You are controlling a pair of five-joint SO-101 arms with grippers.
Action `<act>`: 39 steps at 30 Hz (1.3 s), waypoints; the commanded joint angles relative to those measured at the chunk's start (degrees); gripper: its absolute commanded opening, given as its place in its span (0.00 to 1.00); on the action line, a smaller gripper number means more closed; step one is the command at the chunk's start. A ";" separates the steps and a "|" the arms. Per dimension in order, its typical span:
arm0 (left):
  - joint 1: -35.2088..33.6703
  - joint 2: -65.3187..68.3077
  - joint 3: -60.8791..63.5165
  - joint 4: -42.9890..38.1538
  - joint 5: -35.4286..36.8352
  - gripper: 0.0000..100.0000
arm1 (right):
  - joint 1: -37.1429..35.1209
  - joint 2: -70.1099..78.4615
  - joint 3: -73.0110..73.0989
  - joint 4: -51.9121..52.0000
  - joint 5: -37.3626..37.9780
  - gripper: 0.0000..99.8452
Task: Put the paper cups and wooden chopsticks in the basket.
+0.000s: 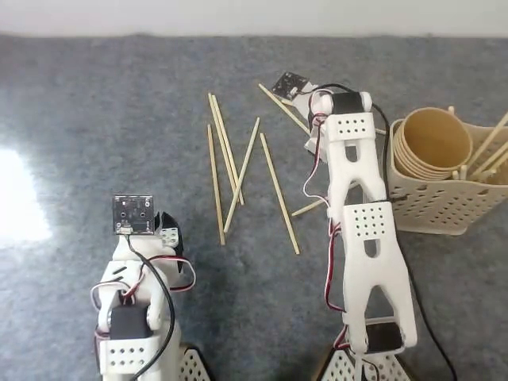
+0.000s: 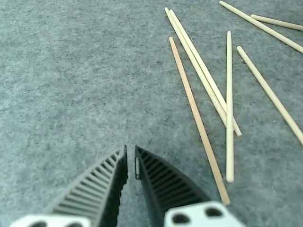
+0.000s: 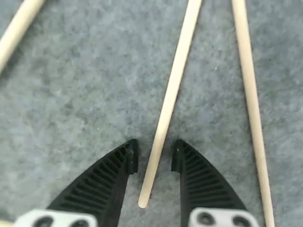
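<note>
Several wooden chopsticks (image 1: 242,175) lie scattered on the grey carpet. The beige basket (image 1: 444,208) at the right holds stacked paper cups (image 1: 432,143) and some chopsticks (image 1: 486,159). My right gripper (image 3: 155,142) is open and low over the carpet, its jaws on either side of one chopstick (image 3: 173,90) near its end. In the high view that gripper (image 1: 309,127) sits left of the basket, over a slanted chopstick (image 1: 278,101). My left gripper (image 2: 130,150) is shut on nothing, hovering over bare carpet left of the scattered chopsticks (image 2: 201,123); in the high view this gripper (image 1: 168,234) is at the lower left.
The right arm (image 1: 365,222) stretches along the basket's left side. A second chopstick (image 3: 248,94) lies just outside the right gripper's jaws. Bare carpet (image 1: 95,119) spreads across the left and far side.
</note>
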 commanded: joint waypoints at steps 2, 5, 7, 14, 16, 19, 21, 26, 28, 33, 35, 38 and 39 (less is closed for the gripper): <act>-0.09 -0.70 -0.31 -1.05 -0.62 0.02 | 1.54 0.22 -1.85 -2.07 1.14 0.11; -0.09 -0.70 -0.31 -1.14 -0.62 0.02 | 1.63 0.04 -1.93 -2.86 1.14 0.00; 0.00 -0.70 -0.31 -1.23 -0.62 0.02 | 1.54 0.04 -1.93 -2.51 1.14 0.02; 0.00 -0.70 -0.31 -1.23 -0.53 0.02 | 1.54 -3.91 -8.18 2.51 0.88 0.01; 0.00 -0.70 -0.31 -1.23 -0.53 0.02 | 1.27 -6.81 -8.26 4.70 0.88 0.01; 0.00 -0.70 -0.31 -1.23 -0.53 0.02 | 1.45 -12.26 -8.09 7.16 0.70 0.01; 0.00 -0.70 -0.31 -1.23 -0.53 0.02 | 1.80 -15.96 -8.09 7.43 -1.41 0.01; 0.00 -0.70 -0.31 -1.23 -0.53 0.02 | 2.68 -26.24 -8.09 7.52 -5.45 0.01; 0.00 -0.70 -0.31 -1.23 -0.53 0.02 | 2.86 -30.90 -7.91 7.60 -7.74 0.01; 0.00 -0.70 -0.31 -1.23 -0.53 0.02 | 4.44 -42.86 -7.74 7.69 -13.19 0.01; 0.00 -0.70 -0.31 -1.23 -0.53 0.02 | 5.41 -46.73 -7.74 7.69 -13.98 0.01; 0.00 -0.70 -0.31 -1.23 -0.53 0.02 | 7.25 -52.35 -7.74 7.69 -14.51 0.01; 0.00 -0.70 -0.31 -1.23 -0.53 0.02 | 8.31 -54.11 -7.74 7.69 -14.51 0.01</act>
